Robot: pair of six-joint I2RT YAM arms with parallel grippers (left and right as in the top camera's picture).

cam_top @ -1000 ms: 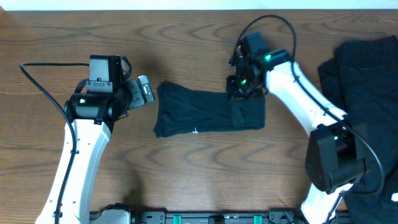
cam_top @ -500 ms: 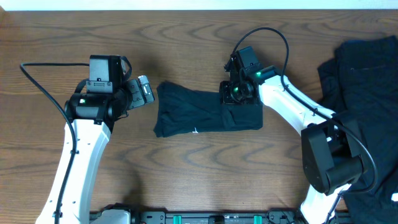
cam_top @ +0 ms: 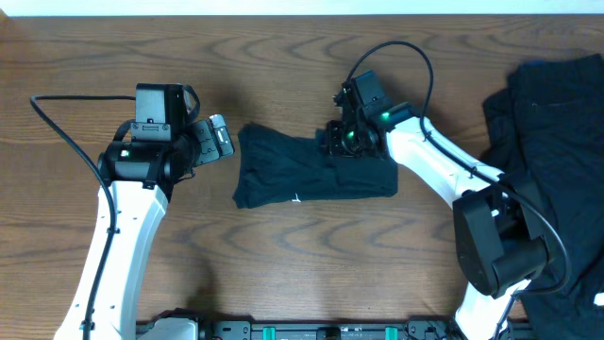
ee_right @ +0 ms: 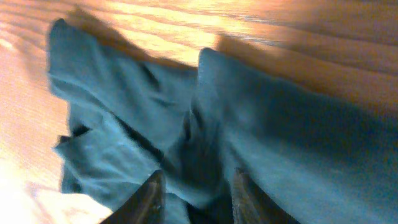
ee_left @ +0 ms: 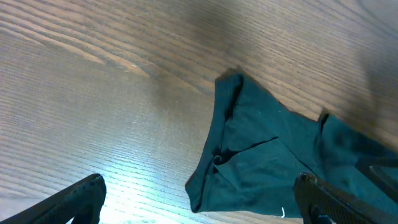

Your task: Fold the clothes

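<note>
- The T-shirt (cam_top: pixel 302 175) lay on the desk (cam_top: pixel 283 274) between the two arms. It was folded down to a squat dark band, with its right-hand part doubled over onto the rest.
- The right jaws stood low over the upper edge of that doubled part, partly spread, with a ridge of cloth running up into the gap between them. The wrist view was blurred, so I could not say for sure whether the cloth touched either finger.
- The left jaws were spread wide and empty, hanging just beside the shirt's left end without touching it.
- A heap of other dark clothes (cam_top: pixel 552 113) sat well apart at the right edge of the desk, not yet folded.
- The nearest risk, to my eye, was a snag. If soft cloth clung to a finger as the right jaws lifted, the flap would rise with them and the fold would fall open.
- A low sideways retreat looked just as risky, since it would push the top layer along and skew the edges.
- The shirt's left end already looked rumpled, with a small tuck at its lower corner, so any tug from the right could pull it further out of square.
- The right arm (cam_top: pixel 444 165) passed close by the shirt's right end, and a careless swing toward the heap might brush it.
</note>
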